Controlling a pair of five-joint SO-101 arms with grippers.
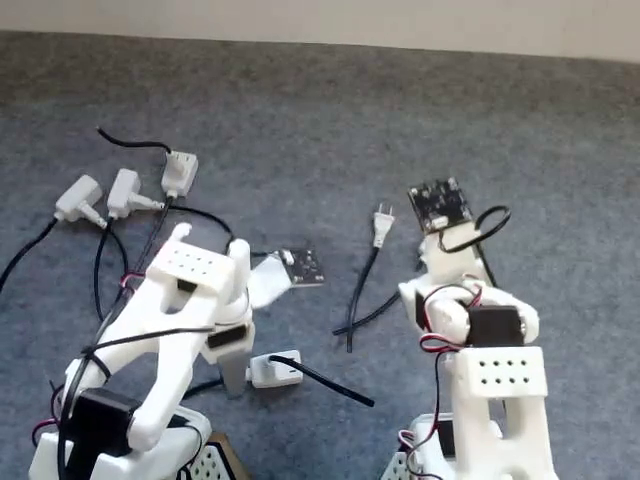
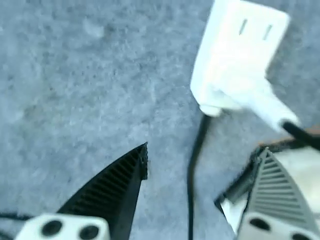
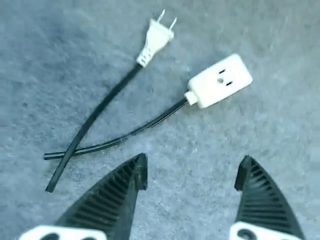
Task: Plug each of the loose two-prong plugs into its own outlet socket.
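You are working on a grey carpeted surface (image 1: pixel 300 120), with the left arm (image 1: pixel 170 330) near and to the left and the right arm (image 1: pixel 495 400) near and to the right. Both could drag cable as they swing.

The left gripper (image 2: pixel 204 150) is spread wide and empty, just short of one white outlet socket (image 2: pixel 235 55). This socket lies near, left of centre. It looks light and nothing anchors it, so you will probably shove it along the carpet unless you clamp it squarely before anything presses into it.

The right gripper (image 3: pixel 194 161) is also released and holds nothing. A second outlet socket (image 3: pixel 220 80) and the loose two-prong plug (image 3: pixel 157 35) lie close together beyond it. In the high view the plug sits right of centre, prongs pointing far.

Watch the plug cord (image 3: pixel 95 117): it crosses the second socket's cord (image 3: pixel 130 135). If you lift the plug, the crossing may tug that socket out of line.

Three white connector bodies (image 1: pixel 125 192) sit far left on black leads. I cannot tell whether they are mated. Their leads run near the left arm and could snag.

The prongs (image 3: pixel 167 20) are thin. A tilted grasp on the plug's narrow body would likely send them against the socket's face instead of into the slots (image 3: pixel 224 81).
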